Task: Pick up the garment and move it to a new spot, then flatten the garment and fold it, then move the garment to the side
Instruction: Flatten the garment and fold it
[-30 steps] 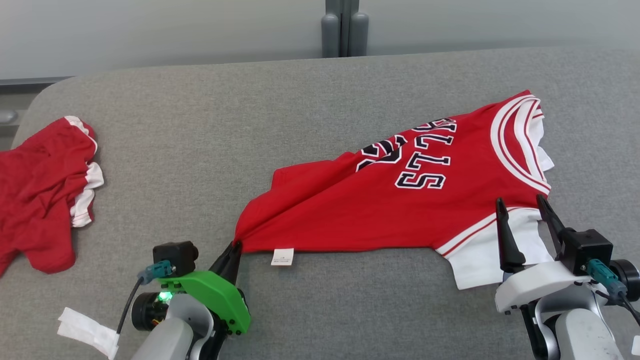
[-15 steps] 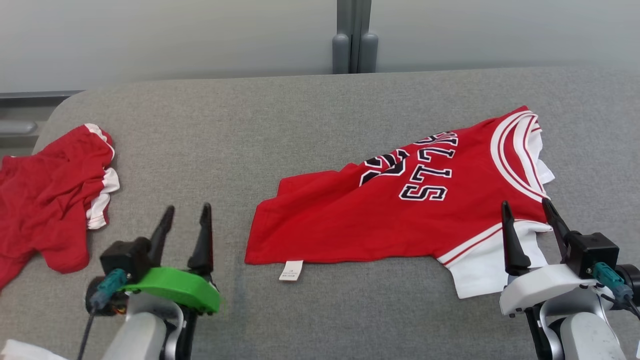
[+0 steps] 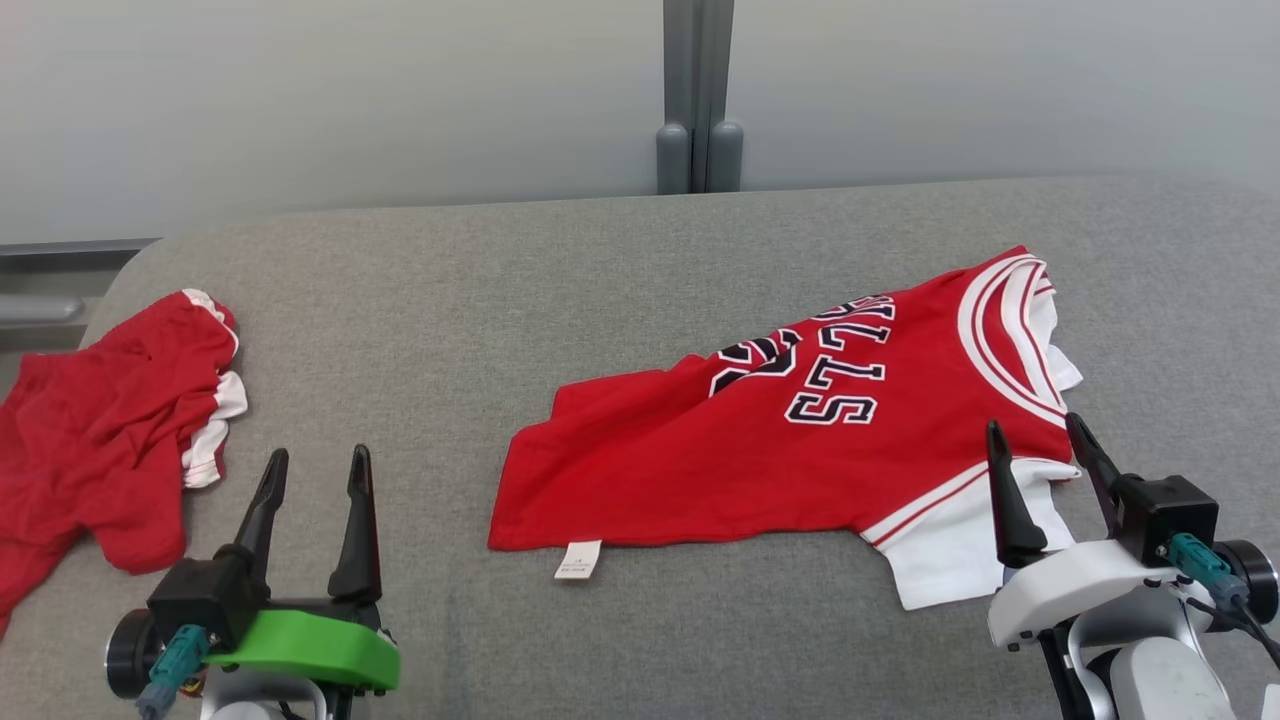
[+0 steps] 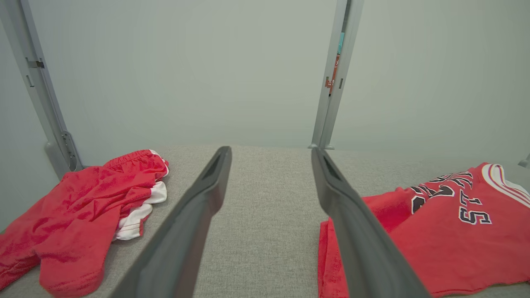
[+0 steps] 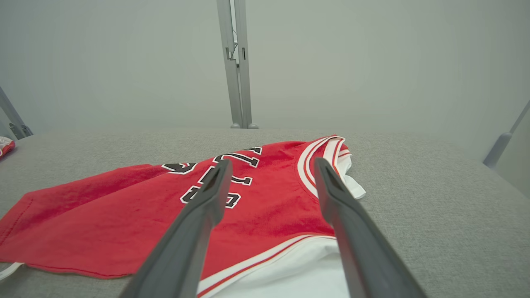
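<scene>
The garment (image 3: 760,450) is a red jersey with black-and-white lettering and white trim. It lies spread on the grey table (image 3: 450,300), right of centre, collar to the far right, a white label at its near hem. My left gripper (image 3: 319,455) stands open near the front left, well apart from the jersey's hem corner, nothing between its fingers. In the left wrist view the left gripper (image 4: 271,150) has the garment (image 4: 434,240) to its right. My right gripper (image 3: 1033,425) is open above the white sleeve at the jersey's near right. The right wrist view shows the right gripper (image 5: 272,162) over the garment (image 5: 124,219).
Crumpled red shorts with white trim (image 3: 100,440) lie at the table's left edge, also seen as the red shorts (image 4: 83,207) in the left wrist view. A grey post (image 3: 695,90) rises behind the table against a pale wall. Bare grey table lies between shorts and jersey.
My left gripper opened, let go of the jersey's hem corner and drew back to the left. The hem settled flat. The head camera tilted up. The right gripper stayed open.
</scene>
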Controlling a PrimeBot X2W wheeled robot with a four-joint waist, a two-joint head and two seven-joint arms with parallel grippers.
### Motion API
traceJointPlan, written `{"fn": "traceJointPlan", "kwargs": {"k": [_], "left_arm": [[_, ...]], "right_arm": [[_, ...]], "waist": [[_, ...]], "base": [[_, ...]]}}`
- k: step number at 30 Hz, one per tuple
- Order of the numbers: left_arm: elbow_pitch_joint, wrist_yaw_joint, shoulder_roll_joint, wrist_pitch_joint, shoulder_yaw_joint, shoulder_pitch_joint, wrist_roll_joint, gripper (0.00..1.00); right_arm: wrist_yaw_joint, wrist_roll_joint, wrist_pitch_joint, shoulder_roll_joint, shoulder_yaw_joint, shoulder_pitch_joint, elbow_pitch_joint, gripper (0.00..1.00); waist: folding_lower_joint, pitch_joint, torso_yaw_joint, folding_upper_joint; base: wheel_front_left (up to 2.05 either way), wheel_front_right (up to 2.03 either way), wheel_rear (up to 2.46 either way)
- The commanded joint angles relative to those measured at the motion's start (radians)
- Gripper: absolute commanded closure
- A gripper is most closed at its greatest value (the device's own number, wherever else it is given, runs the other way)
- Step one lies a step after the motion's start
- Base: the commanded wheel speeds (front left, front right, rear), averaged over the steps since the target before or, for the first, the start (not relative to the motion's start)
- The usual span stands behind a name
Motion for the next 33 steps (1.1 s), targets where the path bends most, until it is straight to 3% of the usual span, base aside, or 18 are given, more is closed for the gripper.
{"fn": "traceJointPlan", "kwargs": {"k": [1, 10, 23, 33], "left_arm": [[0.013, -0.011, -0.005, 0.0, 0.007, 0.018, 0.004, 0.0], [0.122, -0.033, -0.027, 0.0, 0.023, 0.026, -0.002, 0.0], [0.148, -0.044, -0.04, 0.0, 0.033, 0.022, 0.002, 0.0], [0.259, -0.048, -0.07, 0.124, -0.044, -0.036, -0.024, 0.0]], "right_arm": [[-0.002, 0.003, 0.004, -0.003, 0.003, 0.009, -0.006, 0.0], [-0.002, 0.016, 0.028, -0.015, 0.016, 0.02, 0.003, 0.0], [-0.002, 0.019, 0.052, -0.014, 0.011, 0.023, -0.013, 0.0], [-0.002, 0.039, 0.21, -0.011, -0.074, 0.071, -0.001, 0.0]], "waist": [[0.0, -0.008, -0.007, -0.0001], [0.0, -0.028, -0.022, -0.0001], [0.0, -0.022, -0.029, -0.0001], [0.0, 0.021, -0.053, -0.0001]], "base": [[0.0, 0.0, 0.0], [0.0, 0.0, 0.0], [0.0, 0.0, 0.0], [0.0, 0.0, 0.0]]}}
